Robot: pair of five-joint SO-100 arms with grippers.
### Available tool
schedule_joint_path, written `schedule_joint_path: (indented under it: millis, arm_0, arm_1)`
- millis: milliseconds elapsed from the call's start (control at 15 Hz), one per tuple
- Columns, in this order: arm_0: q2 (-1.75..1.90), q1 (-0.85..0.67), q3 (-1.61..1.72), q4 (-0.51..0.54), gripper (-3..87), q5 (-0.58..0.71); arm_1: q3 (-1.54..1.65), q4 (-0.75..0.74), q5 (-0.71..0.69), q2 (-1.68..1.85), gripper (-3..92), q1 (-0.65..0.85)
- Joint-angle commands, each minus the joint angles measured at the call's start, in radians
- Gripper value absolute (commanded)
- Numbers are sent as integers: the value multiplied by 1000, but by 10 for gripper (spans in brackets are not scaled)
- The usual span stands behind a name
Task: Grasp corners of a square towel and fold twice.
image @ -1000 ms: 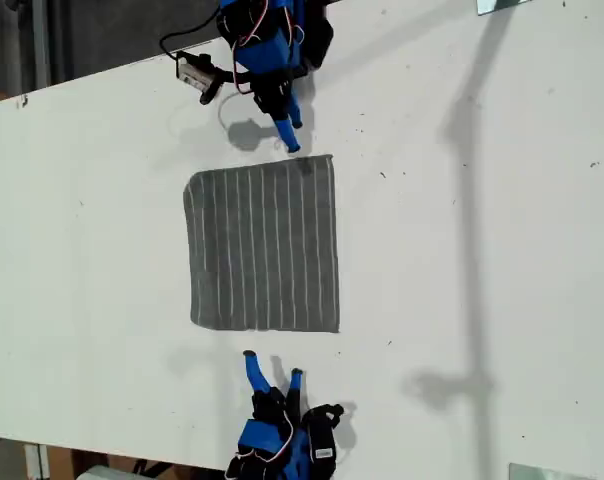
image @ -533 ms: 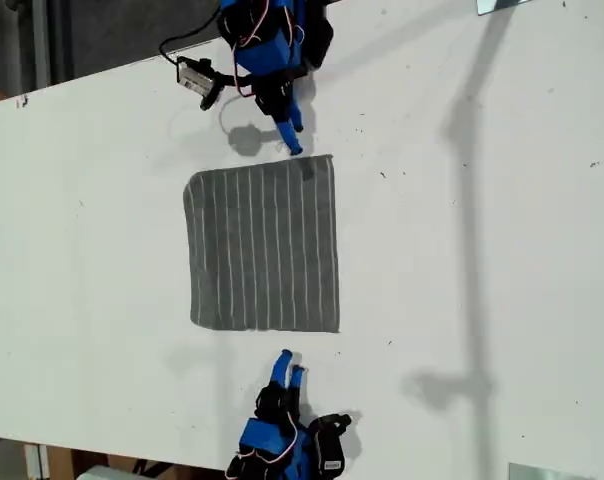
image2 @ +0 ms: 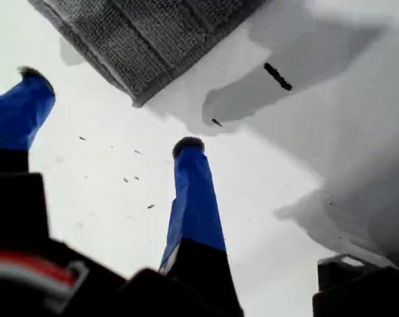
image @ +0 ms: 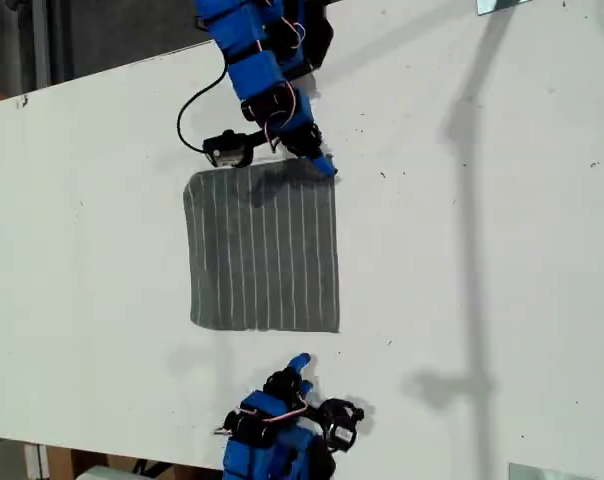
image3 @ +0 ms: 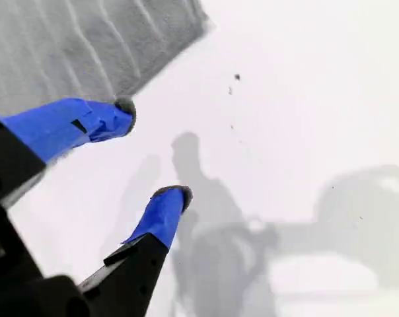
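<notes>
The towel (image: 264, 250) lies flat on the white table (image: 502, 260), dark grey with thin pale stripes. My second gripper (image: 325, 166) is at the towel's far edge, close to the corner (image: 330, 160) on the exterior view's right. In the second wrist view it (image3: 150, 152) is open, with one fingertip (image3: 123, 107) at the towel's (image3: 67, 46) edge and the other over bare table. My first gripper (image: 300, 362) is a little short of the near corner (image: 335, 328). Its wrist view shows it (image2: 109, 109) open and empty, with that corner (image2: 139, 99) just ahead.
Both arm bases stand at the table's far and near edges in the exterior view, the far one trailing a black cable (image: 187, 115). Small dark specks (image: 382, 175) dot the table beside the towel. Long shadows (image: 467, 200) cross the exterior view's right.
The second arm has swung out and down, from beyond the towel's far edge to its corner on the exterior view's right. The first gripper has turned and shifted towards the near corner.
</notes>
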Motion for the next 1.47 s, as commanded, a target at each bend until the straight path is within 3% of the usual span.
schedule_joint_path:
  millis: [0,200,533,800,933,1133,1267,1400]
  arm_0:
    - [-67,8,3,-149,236,17]
    - [-67,5,72,-255,239,26]
    - [-41,-37,106,-295,236,98]
    - [-55,-57,147,-364,236,103]
    - [-78,-31,158,-423,236,71]
    - [-249,15,80,-514,235,46]
    - [-419,26,-78,-495,235,51]
    - [-594,34,-296,-399,240,71]
  arm_1:
    - [-97,-57,9,-172,389,-14]
    - [-319,-23,-60,-411,396,9]
    - [-426,57,-163,-433,380,132]
    - [-430,78,-173,-433,184,163]
    - [-430,80,-164,-440,0,150]
    - [-433,75,-155,-443,-1,129]
    - [-436,75,-150,-445,-1,117]
    - [-436,71,-149,-446,-1,109]
